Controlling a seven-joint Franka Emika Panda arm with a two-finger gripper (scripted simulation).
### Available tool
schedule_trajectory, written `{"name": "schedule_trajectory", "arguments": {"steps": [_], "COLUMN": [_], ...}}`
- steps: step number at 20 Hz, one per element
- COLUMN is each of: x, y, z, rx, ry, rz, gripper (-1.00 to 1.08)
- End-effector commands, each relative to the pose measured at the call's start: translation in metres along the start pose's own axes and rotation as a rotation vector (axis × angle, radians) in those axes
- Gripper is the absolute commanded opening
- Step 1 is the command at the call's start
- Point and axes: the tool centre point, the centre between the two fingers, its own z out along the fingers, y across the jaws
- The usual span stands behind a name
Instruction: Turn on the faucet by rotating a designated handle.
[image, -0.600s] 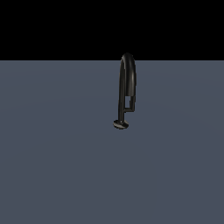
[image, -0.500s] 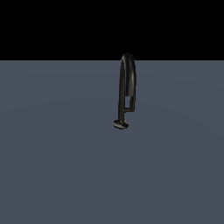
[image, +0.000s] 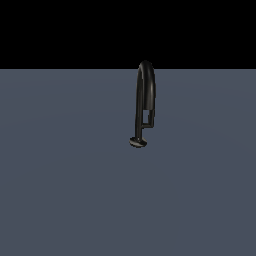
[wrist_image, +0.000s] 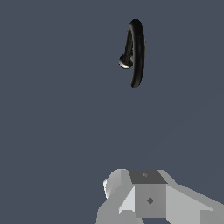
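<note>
Glossy black faucet (image: 145, 95) upright right of centre on the grey bench (image: 70, 190), claw's state impossible to tell.

The faucet (image: 145, 97) is the only thing standing on the grey floor (image: 65, 190), with bare ground on every side of it. In the wrist view the gripper (wrist_image: 144, 197) sits well apart from the faucet (wrist_image: 136, 52), open floor between them.

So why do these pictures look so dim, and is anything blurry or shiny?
Exterior view: flat, dim light, black band above, no shadow visible under the faucet. Wrist view: edges are sharp, with a bright glint on the faucet's round base; the pincer is only partly in frame, its fingertips cut off.
</note>
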Motion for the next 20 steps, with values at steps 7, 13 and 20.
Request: {"name": "schedule_trajectory", "arguments": {"steps": [7, 13, 20], "x": [0.033, 0.067, 0.108], "y": [-0.001, 0.000, 0.004], "z": [0.004, 0.010, 0.022], "rx": [0.063, 0.129, 0.211], "ry": [-0.073, -0.149, -0.242], "rz": [0.071, 0.145, 0.236], "gripper": [-1.00, -1.00, -1.00]}}
